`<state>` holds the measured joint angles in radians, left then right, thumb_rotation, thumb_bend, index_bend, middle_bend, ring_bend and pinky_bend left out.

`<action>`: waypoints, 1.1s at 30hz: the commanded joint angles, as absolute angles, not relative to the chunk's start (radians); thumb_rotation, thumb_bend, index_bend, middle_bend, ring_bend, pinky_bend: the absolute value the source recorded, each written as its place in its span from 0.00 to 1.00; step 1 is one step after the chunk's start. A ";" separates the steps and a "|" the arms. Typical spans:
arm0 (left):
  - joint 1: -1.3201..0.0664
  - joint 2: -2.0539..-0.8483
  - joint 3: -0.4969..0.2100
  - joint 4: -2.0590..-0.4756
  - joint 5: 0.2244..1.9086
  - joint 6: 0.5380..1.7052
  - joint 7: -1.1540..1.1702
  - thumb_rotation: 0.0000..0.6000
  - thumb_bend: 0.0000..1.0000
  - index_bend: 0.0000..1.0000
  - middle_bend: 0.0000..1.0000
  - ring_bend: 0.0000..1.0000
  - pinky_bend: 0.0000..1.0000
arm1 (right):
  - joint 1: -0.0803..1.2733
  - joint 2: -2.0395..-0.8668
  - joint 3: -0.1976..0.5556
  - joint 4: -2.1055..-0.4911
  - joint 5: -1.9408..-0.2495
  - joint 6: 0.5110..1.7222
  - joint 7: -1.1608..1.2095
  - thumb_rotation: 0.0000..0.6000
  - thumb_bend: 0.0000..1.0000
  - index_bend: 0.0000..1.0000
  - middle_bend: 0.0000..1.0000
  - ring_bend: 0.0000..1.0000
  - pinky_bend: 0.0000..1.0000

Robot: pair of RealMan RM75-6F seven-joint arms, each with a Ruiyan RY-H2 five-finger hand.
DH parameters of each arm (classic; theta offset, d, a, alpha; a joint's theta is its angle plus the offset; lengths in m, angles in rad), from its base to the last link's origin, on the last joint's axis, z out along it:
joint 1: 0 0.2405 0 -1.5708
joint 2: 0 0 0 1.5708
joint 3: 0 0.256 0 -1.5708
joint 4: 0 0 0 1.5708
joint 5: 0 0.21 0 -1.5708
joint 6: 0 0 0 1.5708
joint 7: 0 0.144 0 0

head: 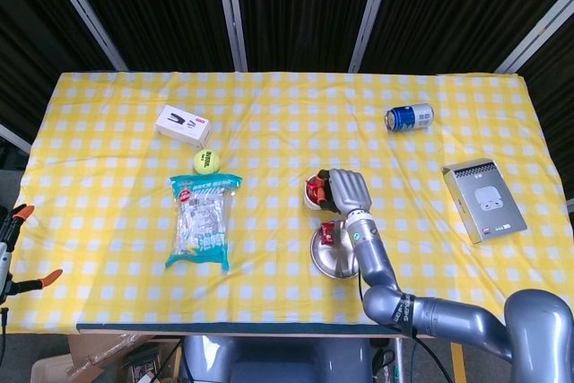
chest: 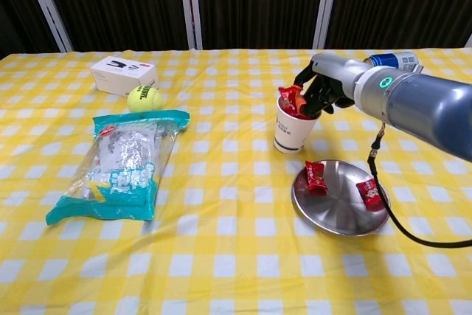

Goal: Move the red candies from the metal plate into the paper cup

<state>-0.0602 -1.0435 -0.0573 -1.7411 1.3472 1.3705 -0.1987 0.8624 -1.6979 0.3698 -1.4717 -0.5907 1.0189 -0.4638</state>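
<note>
The right hand (chest: 318, 92) is seen directly over the mouth of the paper cup (chest: 289, 132), its fingers (chest: 310, 101) curled down toward the rim. A red candy (chest: 289, 98) sits at the rim under the fingertips; from the chest view it appears to be pinched between thumb and finger, though whether it is gripped or already resting on the candies in the cup cannot be told for certain. In the head view the same hand (head: 348, 190) covers most of the cup (head: 311, 200), and only a sliver of red is visible at the cup's left edge.

The metal plate (chest: 341, 213) lies just in front of the cup, on the yellow checked tablecloth (chest: 221, 256). Two red candies are left on it: one (chest: 316, 175) near the plate's left rim and another (chest: 369, 192) toward its right side, well apart from each other.

The left hand is shown only in the head view, open at the left edge.

Further to the left, a clear bag with teal edges (chest: 122, 164) is laid flat, with a tennis ball (chest: 144, 98) just beyond it and a white box (chest: 124, 74) behind the ball. A blue drink can (head: 409, 117) lies on its side toward the far right, and a grey carton (head: 484, 199) rests near the right edge.
</note>
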 commanded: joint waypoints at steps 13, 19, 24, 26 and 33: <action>-0.053 -1.046 -0.052 -1.727 1.361 1.383 -0.210 1.00 0.01 0.00 0.00 0.00 0.00 | 0.833 -1.659 0.344 -1.571 -0.659 1.051 -0.430 1.00 0.62 0.30 0.70 0.73 1.00; -0.054 -1.047 -0.054 -1.728 1.364 1.385 -0.209 1.00 0.01 0.00 0.00 0.00 0.00 | 0.830 -1.640 0.360 -1.621 -0.715 1.084 -0.409 1.00 0.61 0.30 0.70 0.73 1.00; -0.053 -1.048 -0.054 -1.726 1.364 1.387 -0.208 1.00 0.01 0.00 0.00 0.00 0.00 | 0.818 -1.614 0.355 -1.677 -0.750 1.112 -0.410 1.00 0.57 0.30 0.69 0.72 1.00; -0.053 -1.048 -0.053 -1.725 1.365 1.388 -0.208 1.00 0.01 0.00 0.00 0.00 0.00 | 0.809 -1.598 0.341 -1.707 -0.760 1.127 -0.424 1.00 0.54 0.30 0.69 0.72 1.00; -0.053 -1.049 -0.052 -1.726 1.373 1.392 -0.202 1.00 0.01 0.00 0.00 0.00 0.00 | 0.747 -1.536 0.232 -1.803 -0.780 1.200 -0.510 1.00 0.39 0.30 0.69 0.72 1.00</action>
<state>-0.0533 -1.0492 -0.0522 -1.7253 1.3724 1.3916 -0.2030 0.7670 -1.5523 0.2617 -1.7834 -0.7745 1.1786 -0.4846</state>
